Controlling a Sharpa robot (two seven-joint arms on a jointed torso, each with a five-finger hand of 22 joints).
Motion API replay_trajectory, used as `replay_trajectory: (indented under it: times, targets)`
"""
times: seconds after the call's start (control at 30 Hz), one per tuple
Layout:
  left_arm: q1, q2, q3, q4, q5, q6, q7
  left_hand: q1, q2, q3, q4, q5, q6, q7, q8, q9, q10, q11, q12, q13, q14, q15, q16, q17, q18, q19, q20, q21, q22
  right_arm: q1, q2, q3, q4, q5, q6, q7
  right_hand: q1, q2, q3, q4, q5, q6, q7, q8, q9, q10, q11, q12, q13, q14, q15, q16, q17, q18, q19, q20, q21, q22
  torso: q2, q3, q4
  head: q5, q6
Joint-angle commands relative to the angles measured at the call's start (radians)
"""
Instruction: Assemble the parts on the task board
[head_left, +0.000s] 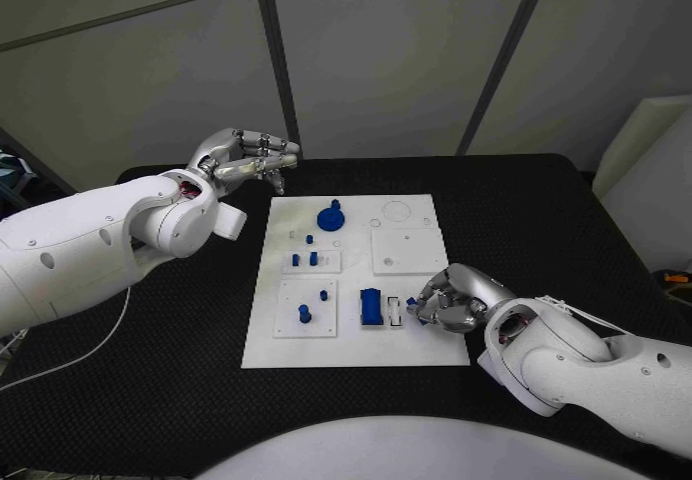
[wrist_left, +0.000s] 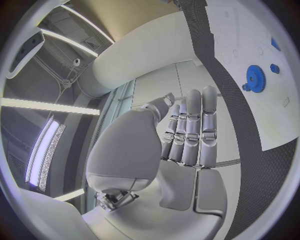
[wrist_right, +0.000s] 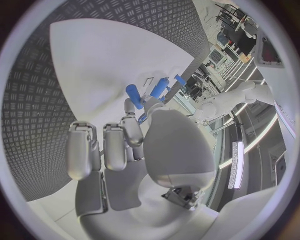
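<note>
A white rectangular task board (head_left: 353, 345) is laid flat at the centre of the frame on the black table. A blue gear-shaped part (head_left: 332, 217) is set near its upper edge, small blue pegs (head_left: 304, 259) are stood upright at mid-left, and a blue block (head_left: 372, 306) is placed at lower centre.

Head camera overhead; wrist fisheyes close, sharing the task board (head_left: 346, 345).

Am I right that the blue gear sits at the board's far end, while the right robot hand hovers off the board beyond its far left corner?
Not quite. The gear does sit at the far end of the board, but the robot hand beyond the far left corner is the left one, as the head view shows. The right robot hand is at the board's near right edge.
</note>
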Motion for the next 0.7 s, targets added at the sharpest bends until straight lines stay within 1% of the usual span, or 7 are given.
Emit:
replay_trajectory:
  times: [0.03, 0.1, 0.17, 0.27, 0.43, 0.6, 0.7]
  targets:
    - [0.001, 0.002, 0.000, 0.001, 0.002, 0.010, 0.002, -0.002, 0.007, 0.000, -0.002, 0.004, -0.005, 0.004, 0.006, 0.000, -0.006, 0.001, 0.005, 0.000, -0.006, 0.001, -0.007, -0.001, -0.004, -0.004, 0.002, -0.005, -0.001, 0.002, 0.017, 0.001, -0.010, 0.068, 0.009, 0.014, -0.018, -0.001, 0.021, -0.013, 0.011, 0.006, 0.003, 0.003, 0.031, 0.005, 0.002, 0.000, 0.002, 0.060, -0.004, 0.006, 0.023, -0.012, 0.012, 0.000, 0.004, 0.151, 0.000, 0.0011, -0.0015, 0.002, 0.001]
    - [0.002, 0.003, 0.000, 0.001, 0.002, 0.011, 0.002, -0.002, 0.007, 0.000, -0.002, 0.004, -0.005, 0.004, 0.006, 0.000, -0.006, 0.001, 0.005, 0.000, -0.006, 0.001, -0.007, -0.001, -0.004, -0.004, 0.002, -0.005, -0.001, 0.003, 0.030, 0.001, -0.017, 0.077, 0.023, 0.012, -0.025, -0.004, 0.023, -0.012, 0.018, 0.006, 0.003, 0.003, 0.033, 0.006, 0.002, 0.001, 0.003, 0.060, -0.004, 0.006, 0.023, -0.012, 0.013, 0.000, 0.004, 0.152, 0.000, 0.0009, -0.0010, 0.003, 0.001]
    - [0.002, 0.003, 0.000, 0.001, 0.002, 0.011, 0.002, -0.002, 0.007, 0.000, -0.002, 0.004, -0.005, 0.004, 0.006, 0.000, -0.006, 0.001, 0.005, 0.000, -0.006, 0.001, -0.007, -0.001, -0.004, -0.004, 0.002, -0.005, -0.001, 0.004, 0.045, 0.001, -0.026, 0.088, 0.047, 0.009, -0.042, -0.009, 0.021, -0.007, 0.029, 0.007, 0.004, 0.004, 0.035, 0.005, 0.003, 0.001, 0.003, 0.060, -0.003, 0.006, 0.023, -0.012, 0.012, 0.001, 0.003, 0.151, 0.001, 0.0008, -0.0013, 0.003, 0.001]
    - [0.002, 0.003, 0.000, 0.002, 0.002, 0.011, 0.002, -0.002, 0.009, 0.001, -0.003, 0.004, -0.006, 0.004, 0.006, 0.000, -0.007, 0.001, 0.006, 0.000, -0.006, 0.002, -0.007, -0.002, -0.004, -0.005, 0.002, -0.006, -0.001, 0.005, 0.058, 0.001, -0.036, 0.099, 0.064, 0.007, -0.069, -0.014, 0.011, 0.004, 0.037, 0.009, 0.005, 0.006, 0.039, 0.007, 0.004, 0.003, 0.006, 0.061, -0.002, 0.006, 0.024, -0.012, 0.012, 0.002, 0.003, 0.151, 0.002, 0.0004, -0.0008, 0.003, 0.000]
    - [0.002, 0.003, 0.000, 0.002, 0.002, 0.010, 0.002, -0.002, 0.009, 0.001, -0.003, 0.004, -0.006, 0.004, 0.006, 0.000, -0.007, 0.001, 0.006, 0.000, -0.006, 0.002, -0.007, -0.002, -0.004, -0.005, 0.002, -0.006, -0.001, 0.006, 0.074, 0.001, -0.048, 0.107, 0.064, 0.006, -0.103, -0.018, -0.010, 0.017, 0.052, 0.012, 0.004, 0.010, 0.047, 0.009, 0.004, 0.006, 0.009, 0.061, -0.002, 0.008, 0.026, -0.012, 0.012, 0.002, 0.003, 0.152, 0.000, 0.0009, -0.0034, 0.007, -0.002]
    - [0.002, 0.004, 0.000, 0.002, 0.002, 0.012, 0.002, -0.002, 0.009, 0.001, -0.003, 0.004, -0.006, 0.004, 0.006, 0.000, -0.007, 0.001, 0.006, 0.000, -0.006, 0.002, -0.007, -0.002, -0.004, -0.005, 0.002, -0.006, -0.001, 0.007, 0.083, 0.001, -0.055, 0.109, 0.058, 0.005, -0.110, -0.018, -0.017, 0.018, 0.055, 0.015, 0.003, 0.013, 0.051, 0.010, 0.003, 0.008, 0.011, 0.061, -0.003, 0.009, 0.027, -0.012, 0.013, 0.002, 0.004, 0.153, 0.000, 0.0010, -0.0007, 0.010, -0.002]
    - [0.002, 0.004, 0.000, 0.002, 0.002, 0.012, 0.002, -0.002, 0.009, 0.001, -0.003, 0.004, -0.006, 0.004, 0.006, 0.000, -0.007, 0.001, 0.006, 0.000, -0.006, 0.002, -0.007, -0.002, -0.004, -0.005, 0.002, -0.006, -0.001, 0.007, 0.087, 0.002, -0.061, 0.108, 0.056, 0.003, -0.117, -0.018, -0.024, 0.021, 0.055, 0.018, 0.001, 0.016, 0.054, 0.012, 0.002, 0.010, 0.013, 0.062, -0.003, 0.009, 0.029, -0.012, 0.013, 0.002, 0.004, 0.153, -0.001, 0.0005, -0.0018, 0.012, -0.001]
